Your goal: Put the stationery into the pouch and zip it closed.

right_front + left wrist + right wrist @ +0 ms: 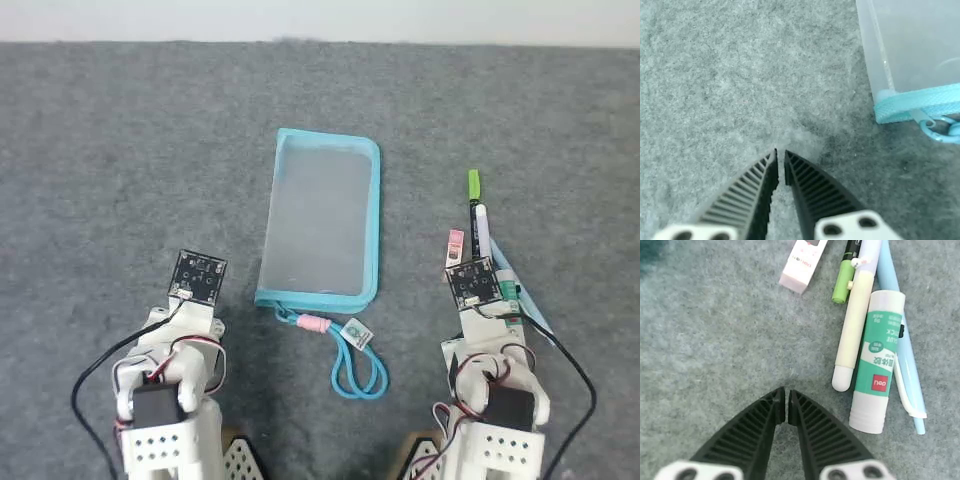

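Grey felt surface [120, 150], both arms at its near edge. The pouch [320, 215], translucent with teal trim, lies flat at the middle, long axis running near edge to far edge. Its pink zipper pull [314, 323] and teal strap loop [358, 372] are at the near end. Whether the zip is open cannot be made out from the high view; probably it is run to the near corner. The stationery is all outside the pouch, bunched toward the right edge: pink eraser [802, 265], green marker [844, 280], white pen [855, 325], glue stick [879, 360] and blue pen [912, 390]. The pens and glue stick lie side by side, touching or nearly so, with long axes roughly parallel to the pouch's long side. Right gripper [786, 397]: jaws brought together at the tips, empty, low over bare felt. The cluster lies just ahead of it and off toward the right edge; the eraser is on the pouch side, apart from the pens. Left gripper [780, 157]: jaws likewise together, empty, over felt near the pouch's near left corner. Judgement: the right arm is nearer the stationery and should pick first; the left is placed to steady the pouch. The jaws close across the near-to-far line, so they already suit the pens' axes. They must part first, then shift toward the right edge.
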